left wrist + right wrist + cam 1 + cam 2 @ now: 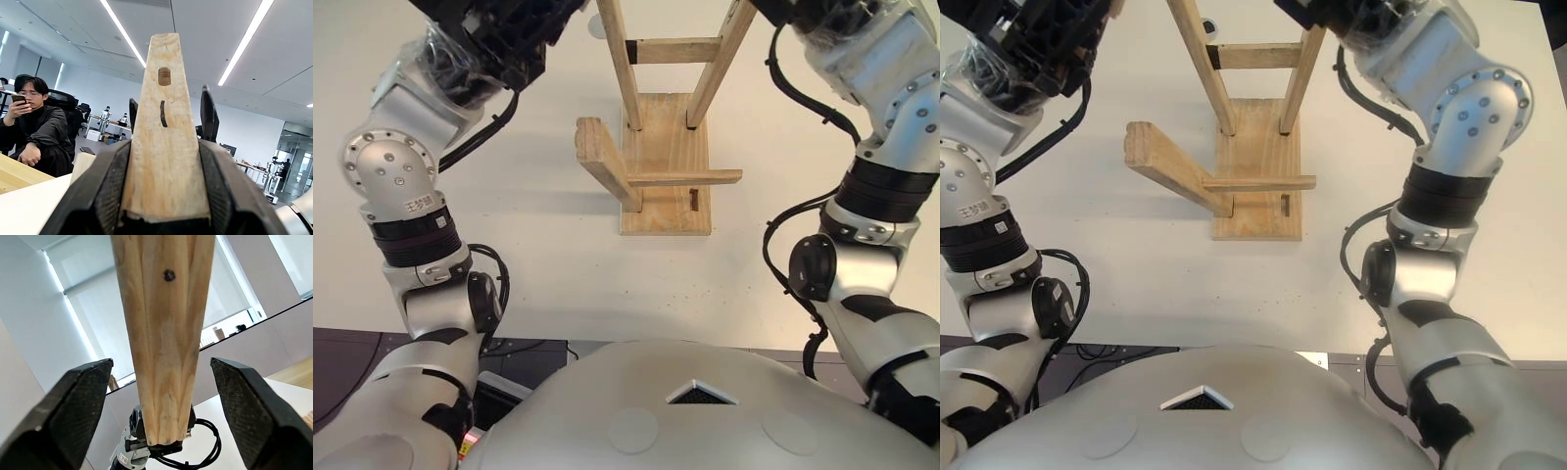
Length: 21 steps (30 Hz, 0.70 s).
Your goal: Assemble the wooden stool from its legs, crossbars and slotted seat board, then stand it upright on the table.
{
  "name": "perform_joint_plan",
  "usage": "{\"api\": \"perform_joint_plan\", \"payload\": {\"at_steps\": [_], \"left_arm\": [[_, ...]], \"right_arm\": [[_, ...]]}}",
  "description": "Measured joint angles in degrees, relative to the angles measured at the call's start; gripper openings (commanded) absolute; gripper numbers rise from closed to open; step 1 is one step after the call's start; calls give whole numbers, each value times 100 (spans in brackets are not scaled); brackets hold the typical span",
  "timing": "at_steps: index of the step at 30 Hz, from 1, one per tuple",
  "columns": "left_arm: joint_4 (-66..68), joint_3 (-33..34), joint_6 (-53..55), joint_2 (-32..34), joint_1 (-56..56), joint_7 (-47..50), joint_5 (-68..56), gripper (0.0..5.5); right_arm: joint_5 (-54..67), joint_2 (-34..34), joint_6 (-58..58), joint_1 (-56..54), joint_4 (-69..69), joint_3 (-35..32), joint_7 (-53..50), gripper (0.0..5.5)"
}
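The slotted seat board point(664, 211) lies flat on the white table. Two legs point(625, 69) point(720, 59) stand upright in its far slots, joined by a crossbar point(675, 51). At the board's near left corner a third leg point(605, 162) leans outward to the left, and its crossbar point(690, 178) reaches right across the board. In the left wrist view my left gripper point(170, 103) is shut on a leg point(164, 137), with both pads pressed against the wood. My right gripper point(161, 367) is open around the same leg point(164, 333), its fingers point(73, 406) standing well apart from the wood.
Both arms reach in from the sides toward the tops of the standing legs, above the edge of the eye views. The table point(509, 264) is bare around the board. Its near edge point(607, 335) runs just in front of me.
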Motion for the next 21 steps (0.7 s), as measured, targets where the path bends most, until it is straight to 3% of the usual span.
{"api": "perform_joint_plan", "payload": {"at_steps": [8,13,14,21], "left_arm": [[-120,-11,70,-20,172,23,-118,199],[-184,-1,178,-23,179,190,-329,199],[-185,1,193,-22,179,218,-346,237],[-19,-18,324,116,339,323,-301,351]], "right_arm": [[245,-11,-6,-160,199,-166,-96,215],[284,-20,-24,-179,213,-167,-82,204],[283,-21,-33,-179,213,-162,-75,204],[-195,-314,-182,-2,169,-63,349,204]]}}
